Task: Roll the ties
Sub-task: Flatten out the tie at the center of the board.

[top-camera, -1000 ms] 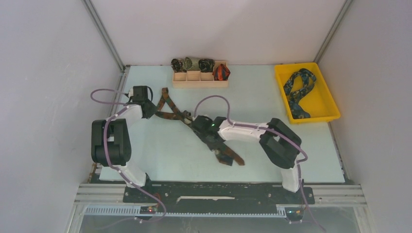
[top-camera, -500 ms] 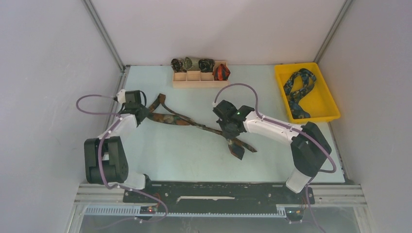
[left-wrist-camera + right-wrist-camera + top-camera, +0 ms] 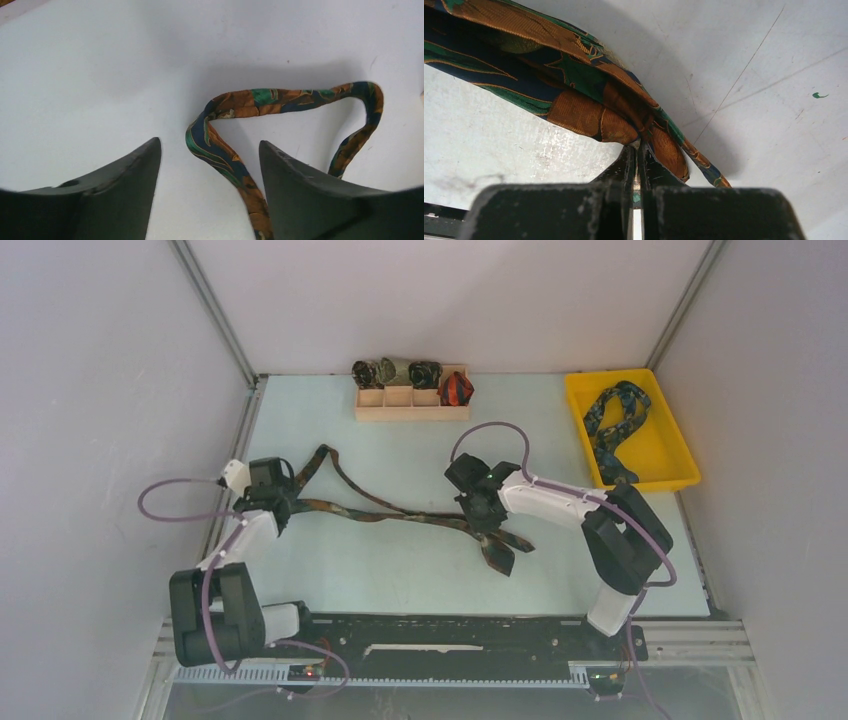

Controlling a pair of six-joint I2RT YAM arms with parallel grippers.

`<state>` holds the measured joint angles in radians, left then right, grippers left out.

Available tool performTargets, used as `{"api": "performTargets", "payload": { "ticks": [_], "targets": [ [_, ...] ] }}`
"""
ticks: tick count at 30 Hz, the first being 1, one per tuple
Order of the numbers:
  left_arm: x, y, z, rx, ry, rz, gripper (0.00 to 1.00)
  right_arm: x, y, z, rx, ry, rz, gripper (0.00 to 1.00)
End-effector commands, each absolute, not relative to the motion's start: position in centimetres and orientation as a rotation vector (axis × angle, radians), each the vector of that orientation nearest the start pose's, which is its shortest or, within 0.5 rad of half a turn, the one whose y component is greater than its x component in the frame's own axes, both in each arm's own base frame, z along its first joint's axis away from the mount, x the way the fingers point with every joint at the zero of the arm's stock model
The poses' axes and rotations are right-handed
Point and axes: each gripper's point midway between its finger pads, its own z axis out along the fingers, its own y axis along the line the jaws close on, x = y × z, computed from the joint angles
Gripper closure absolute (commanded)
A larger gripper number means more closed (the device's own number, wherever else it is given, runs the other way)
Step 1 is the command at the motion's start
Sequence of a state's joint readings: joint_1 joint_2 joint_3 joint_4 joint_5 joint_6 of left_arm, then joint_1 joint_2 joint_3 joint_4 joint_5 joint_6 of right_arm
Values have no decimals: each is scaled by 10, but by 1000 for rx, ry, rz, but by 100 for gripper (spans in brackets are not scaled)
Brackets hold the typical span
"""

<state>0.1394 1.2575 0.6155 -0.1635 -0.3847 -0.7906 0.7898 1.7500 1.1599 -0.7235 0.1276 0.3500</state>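
L arm bent low at left edge; left gripper [image 3: 207,145] jaws well apart, gripping nothing. R arm reaches inward; right gripper [image 3: 638,150] pinched tight on brown-orange-green printed fabric necktie [image 3: 400,512], lying unrolled across mid pale-blue table [image 3: 400,560], folded middle looped beside L fingers [image 3: 300,190].

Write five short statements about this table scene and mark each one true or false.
1. The right gripper is shut on the brown tie. True.
2. The left gripper is clamped on that tie. False: its jaws stand open, with the tie between them.
3. The yellow tray holds a blue tie. True.
4. The blue tie is rolled up. False: it lies loose and unrolled.
5. The wooden box at the back is empty. False: rolled ties sit in it.
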Motion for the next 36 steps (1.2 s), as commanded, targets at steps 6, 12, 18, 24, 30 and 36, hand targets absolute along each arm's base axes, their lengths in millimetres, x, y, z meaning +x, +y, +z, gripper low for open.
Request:
{"api": "performTargets", "payload": {
  "ticks": [6,12,18,24,30,36],
  "targets": [
    [291,106,140,-1214,1661,136,1,229,229,34,-626,2762,10,100],
    [318,89,152,-999,1874,98,4,232,229,32,-624,2737,-35,100],
    [360,71,125,-910,2099,16,12,233,224,27,-597,2757,-32,100],
    [390,64,104,-874,2229,-26,28,239,213,20,-525,2793,-14,100],
    [389,65,84,-887,2286,5,33,255,189,15,-454,2799,-106,100],
    [375,60,123,-836,2032,-17,37,281,136,21,-249,2726,-398,100]
  ]
}}
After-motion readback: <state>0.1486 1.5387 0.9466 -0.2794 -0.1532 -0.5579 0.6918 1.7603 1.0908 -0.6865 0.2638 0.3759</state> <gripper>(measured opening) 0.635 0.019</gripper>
